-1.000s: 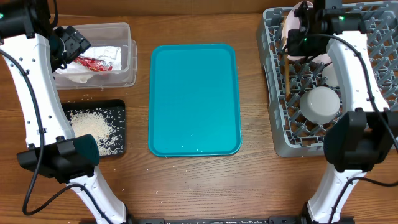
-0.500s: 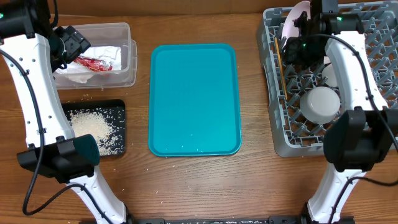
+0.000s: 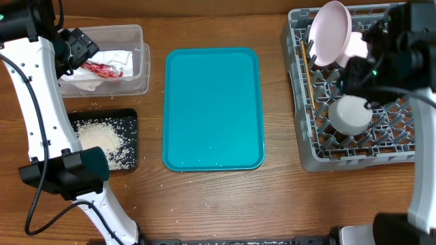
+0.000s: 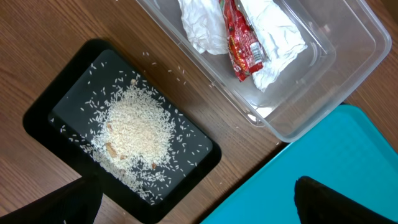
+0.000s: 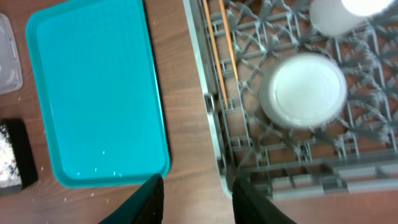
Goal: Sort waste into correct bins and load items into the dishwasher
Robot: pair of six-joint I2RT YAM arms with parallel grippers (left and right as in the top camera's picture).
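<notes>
The grey dish rack (image 3: 308, 158) holds a pinkish plate (image 3: 330, 33) standing on edge at its back left. A pair of chopsticks (image 3: 306, 71) lies along its left side, and an upturned round bowl (image 3: 351, 114) sits near its front. In the right wrist view the chopsticks (image 5: 221, 37), the bowl (image 5: 303, 90) and a white cup (image 5: 345, 14) show. My right gripper (image 5: 199, 199) hangs open and empty above the rack. The clear tub (image 3: 138, 33) holds a white napkin (image 4: 205, 25) and a red wrapper (image 4: 242, 46). Rice (image 4: 134, 127) lies in the black tray (image 4: 43, 118). My left gripper (image 4: 199, 205) is open and empty.
A teal tray (image 3: 212, 109) lies in the middle of the wooden table, between the bins and the rack. A few rice grains lie scattered on the wood beside the black tray (image 3: 78, 117). My left arm stretches along the table's left side.
My right gripper has let go and lifted away from the pinkish plate, which now stands alone in the rack. The chopsticks shifted to the rack's left edge. The left arm has not moved.
</notes>
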